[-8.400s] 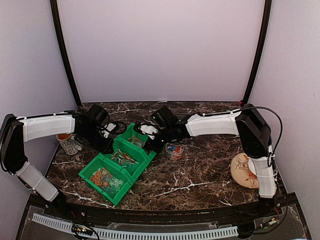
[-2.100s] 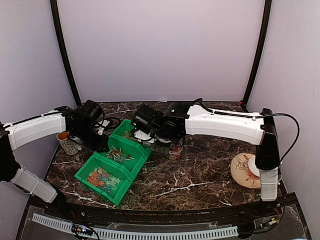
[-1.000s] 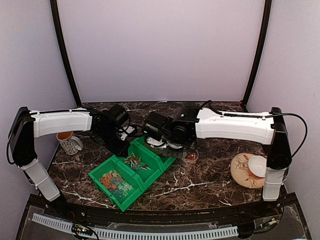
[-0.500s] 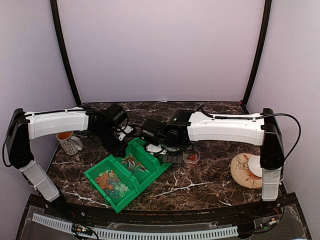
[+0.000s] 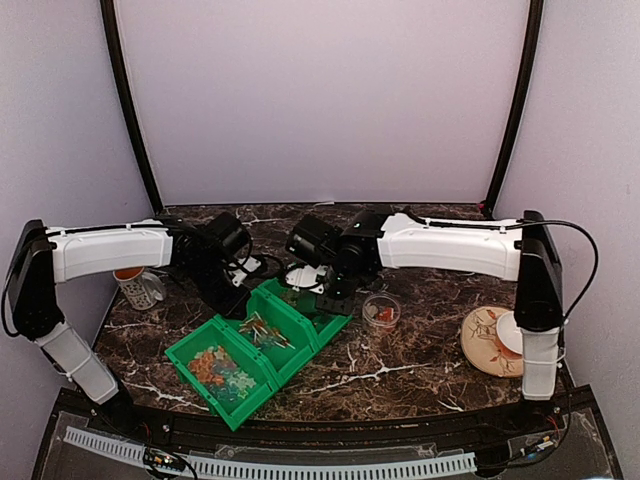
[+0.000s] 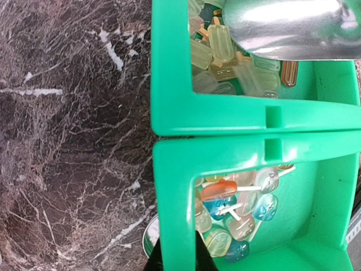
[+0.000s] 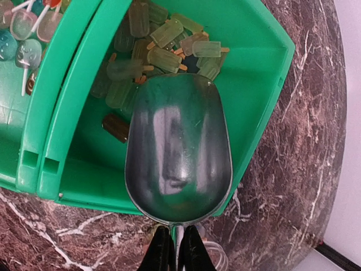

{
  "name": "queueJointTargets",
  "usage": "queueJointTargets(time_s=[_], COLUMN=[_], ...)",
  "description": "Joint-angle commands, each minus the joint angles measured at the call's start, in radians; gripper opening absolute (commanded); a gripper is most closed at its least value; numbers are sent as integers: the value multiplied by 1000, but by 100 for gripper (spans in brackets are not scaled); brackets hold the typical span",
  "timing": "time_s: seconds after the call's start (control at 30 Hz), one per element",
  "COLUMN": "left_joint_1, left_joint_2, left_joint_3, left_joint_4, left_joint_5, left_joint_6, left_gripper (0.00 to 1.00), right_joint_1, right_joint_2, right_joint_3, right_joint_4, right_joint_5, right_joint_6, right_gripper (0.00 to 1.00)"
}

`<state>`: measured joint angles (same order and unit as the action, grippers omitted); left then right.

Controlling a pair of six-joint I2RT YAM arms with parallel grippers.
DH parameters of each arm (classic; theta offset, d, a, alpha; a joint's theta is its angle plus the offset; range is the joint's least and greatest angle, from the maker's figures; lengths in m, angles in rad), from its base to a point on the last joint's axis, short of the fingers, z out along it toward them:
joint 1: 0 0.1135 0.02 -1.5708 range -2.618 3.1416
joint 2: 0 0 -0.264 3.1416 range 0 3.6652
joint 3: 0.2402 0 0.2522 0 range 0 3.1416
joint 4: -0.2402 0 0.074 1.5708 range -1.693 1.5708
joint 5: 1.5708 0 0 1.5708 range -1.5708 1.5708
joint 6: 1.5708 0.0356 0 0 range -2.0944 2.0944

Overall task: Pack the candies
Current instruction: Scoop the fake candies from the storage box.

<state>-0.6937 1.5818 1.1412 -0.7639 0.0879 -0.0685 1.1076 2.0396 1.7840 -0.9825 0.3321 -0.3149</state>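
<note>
Gripping the metal scoop [image 7: 177,149], the right claw [image 7: 174,240] aimed its empty bowl at candies [image 7: 169,34] lying just beyond the tip; the left claw [image 6: 176,257] pinched the green bin [image 7: 262,73].

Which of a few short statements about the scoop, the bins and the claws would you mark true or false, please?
1. The metal scoop is empty. True.
2. The right claw holds the scoop above the plate. False: it hangs over the far green bin of popsicle candies.
3. The left claw grips the middle bin by its wall. True.
4. The clear cup sits on the plate. False: it stands on the table, apart from the plate.
</note>
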Motion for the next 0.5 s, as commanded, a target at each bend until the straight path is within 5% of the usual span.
queueJointTargets(time_s=[0.0, 0.3, 0.47], left_joint_1=[-9, -7, -8], left_joint_2=[-100, -108, -100], left_joint_3=[-2, -12, -25], left_joint_4=[81, 106, 130], left_joint_5=[64, 55, 51], left_joint_6=[12, 11, 12], left_gripper=[0, 0, 0], right_joint_1=[-33, -75, -96], right_joint_2=[-12, -37, -63], right_joint_3=[-110, -281, -379], right_joint_4=[140, 360, 547], right_joint_5=[-300, -538, -497], right_joint_6=[-56, -75, 2], right_gripper=[0, 0, 0])
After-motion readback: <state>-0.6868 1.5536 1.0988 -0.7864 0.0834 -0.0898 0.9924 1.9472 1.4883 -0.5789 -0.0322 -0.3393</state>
